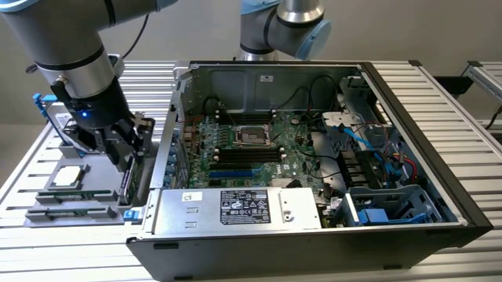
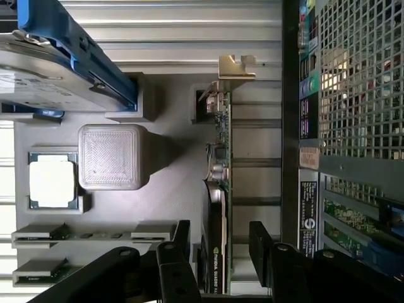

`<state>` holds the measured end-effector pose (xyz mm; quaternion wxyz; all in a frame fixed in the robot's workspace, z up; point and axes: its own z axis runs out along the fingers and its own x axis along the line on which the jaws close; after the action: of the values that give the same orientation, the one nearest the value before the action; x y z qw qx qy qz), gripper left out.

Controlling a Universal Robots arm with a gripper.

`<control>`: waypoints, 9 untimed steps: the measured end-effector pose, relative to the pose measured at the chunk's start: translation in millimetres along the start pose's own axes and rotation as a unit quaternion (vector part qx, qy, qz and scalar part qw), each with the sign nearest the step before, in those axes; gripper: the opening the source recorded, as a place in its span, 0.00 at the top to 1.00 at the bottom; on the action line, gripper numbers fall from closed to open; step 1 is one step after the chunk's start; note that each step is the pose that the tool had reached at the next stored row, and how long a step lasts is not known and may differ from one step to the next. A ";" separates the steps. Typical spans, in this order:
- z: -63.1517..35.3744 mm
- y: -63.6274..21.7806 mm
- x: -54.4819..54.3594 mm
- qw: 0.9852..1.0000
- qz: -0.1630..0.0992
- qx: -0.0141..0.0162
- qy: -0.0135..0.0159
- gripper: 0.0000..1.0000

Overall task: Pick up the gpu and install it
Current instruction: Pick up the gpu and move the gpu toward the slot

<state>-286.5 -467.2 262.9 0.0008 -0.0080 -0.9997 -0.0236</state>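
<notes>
The robot's black two-fingered gripper (image 1: pixel 129 157) hangs over the flat grey parts tray (image 1: pixel 47 204). In the exterior view the tray lies at about nine o'clock from the open black-and-grey computer case (image 1: pixel 235 76). The gpu (image 1: pixel 140 185) is a thin green circuit board with a black face and a silvery metal end bracket. It stands on its long edge in a slot of the tray, on the side nearest the case.

In the wrist view the gripper (image 2: pixel 221 232) has its jaws apart, one finger on each face of the gpu (image 2: pixel 221 158). A slim gap shows on either side, so the card is straddled but not clamped. It appears to sit fully in its holder.

On the same tray (image 2: pixel 170 126) sit a square silvery processor chip (image 2: pixel 52 181) and a silver hard drive with blue rails (image 2: pixel 44 69), both well apart from the fingers.

By these pictures the task is at an early stage. The approach is made, but the grasp, the lift and the seating are all undone. The green motherboard (image 1: pixel 251 147) in the case shows its blue expansion slots (image 1: pixel 231 174) bare — at about three o'clock from the gripper in the exterior view.
</notes>
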 end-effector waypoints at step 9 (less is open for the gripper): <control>16.6 4.5 1.2 1.000 0.000 0.001 0.000 0.50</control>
<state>-287.7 -461.9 246.5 0.0009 -0.0084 -0.9997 -0.0223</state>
